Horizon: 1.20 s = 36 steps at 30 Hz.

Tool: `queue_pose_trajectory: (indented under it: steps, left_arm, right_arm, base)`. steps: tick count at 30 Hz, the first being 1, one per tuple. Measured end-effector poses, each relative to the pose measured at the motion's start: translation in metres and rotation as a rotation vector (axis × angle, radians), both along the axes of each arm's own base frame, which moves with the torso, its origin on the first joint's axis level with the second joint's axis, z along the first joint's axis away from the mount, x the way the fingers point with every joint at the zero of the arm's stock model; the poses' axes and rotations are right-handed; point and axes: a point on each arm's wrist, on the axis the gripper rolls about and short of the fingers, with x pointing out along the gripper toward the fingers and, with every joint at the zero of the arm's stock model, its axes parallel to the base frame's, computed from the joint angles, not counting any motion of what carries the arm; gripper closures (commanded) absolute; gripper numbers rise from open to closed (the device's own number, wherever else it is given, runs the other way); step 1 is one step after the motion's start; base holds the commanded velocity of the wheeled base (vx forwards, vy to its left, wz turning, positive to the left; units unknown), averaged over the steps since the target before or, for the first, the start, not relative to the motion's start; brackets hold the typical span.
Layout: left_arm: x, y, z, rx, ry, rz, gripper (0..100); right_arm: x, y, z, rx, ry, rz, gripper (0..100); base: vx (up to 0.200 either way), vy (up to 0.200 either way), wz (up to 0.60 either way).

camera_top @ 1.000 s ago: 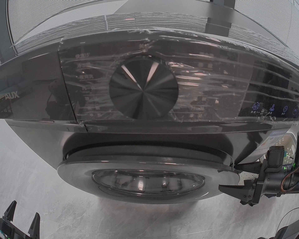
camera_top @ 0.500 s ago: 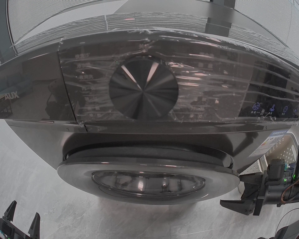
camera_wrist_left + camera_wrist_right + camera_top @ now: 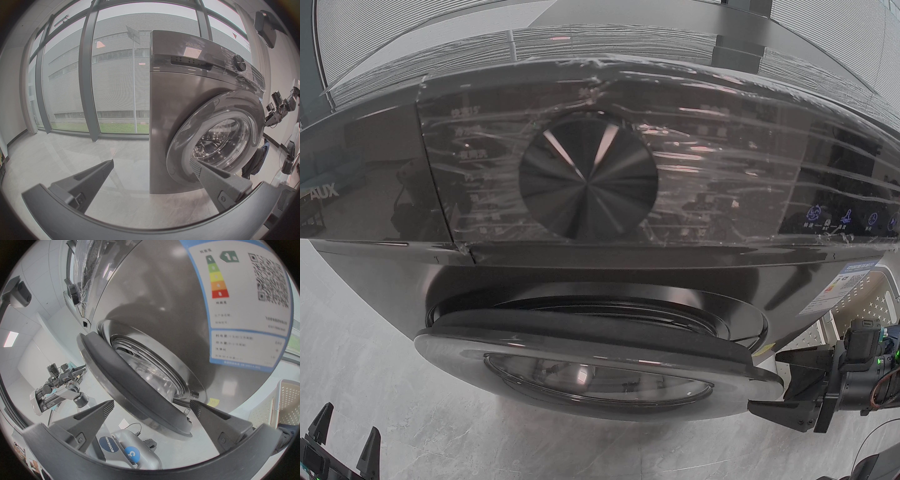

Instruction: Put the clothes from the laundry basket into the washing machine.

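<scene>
None of the clothes is in the washing machine (image 3: 381,275) yet, as far as we can judge: its door (image 3: 594,375) stands only partly ajar, swung out on the right, and the drum (image 3: 218,142) looks bare. We see the right gripper (image 3: 764,382) at the door's free edge, fingers spread and holding nothing; whether it touches the rim we cannot tell. The left gripper (image 3: 350,419) hangs low on the left, spread wide and empty. The laundry basket (image 3: 865,303) sits just beside the machine on the right, so opening the door fully and moving every garment remain.
</scene>
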Motion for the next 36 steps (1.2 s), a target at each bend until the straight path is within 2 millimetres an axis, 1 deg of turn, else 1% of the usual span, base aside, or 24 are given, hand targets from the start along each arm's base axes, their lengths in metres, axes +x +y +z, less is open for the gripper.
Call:
queue_pose_trajectory:
  steps: [1, 8, 12, 19, 23, 25, 31, 36]
  left_arm:
    - [0.000, 0.000, 0.000, 0.000, 0.000, 0.000, 0]
    - [0.000, 0.000, 0.000, 0.001, 0.000, 0.000, 0]
    - [0.000, 0.000, 0.000, 0.001, 0.000, 0.001, 0]
    - [0.000, 0.000, 0.000, 0.001, 0.000, 0.001, 0]
    - [0.000, 0.000, 0.000, 0.001, 0.000, 0.001, 0]
    - [0.000, 0.000, 0.000, 0.001, 0.000, 0.001, 0]
    - [0.000, 0.000, 0.000, 0.000, 0.000, 0.000, 0]
    - [0.000, 0.000, 0.000, 0.000, 0.000, 0.000, 0]
  right_arm:
    - [0.002, 0.001, 0.000, -0.001, 0.002, -0.001, 0]
    - [0.013, 0.007, 0.004, -0.007, 0.012, -0.014, 0]
    - [0.016, 0.009, 0.001, -0.017, 0.027, -0.011, 0]
    - [0.009, 0.009, -0.013, -0.046, 0.074, 0.014, 0]
    - [0.004, 0.007, -0.015, -0.044, 0.077, 0.023, 0]
    - [0.003, 0.006, -0.015, -0.043, 0.074, 0.021, 0]
    - [0.007, 0.006, -0.011, -0.032, 0.048, 0.008, 0]
    - [0.018, 0.012, -0.007, -0.007, 0.004, -0.004, 0]
  base:
    - [-0.200, 0.000, 0.00]
    - [0.000, 0.000, 0.00]
    - [0.000, 0.000, 0.00]
    - [0.000, 0.000, 0.00]
    - [0.000, 0.000, 0.00]
    - [0.000, 0.000, 0.00]
    - [-0.200, 0.000, 0.00]
    - [0.000, 0.000, 0.00]
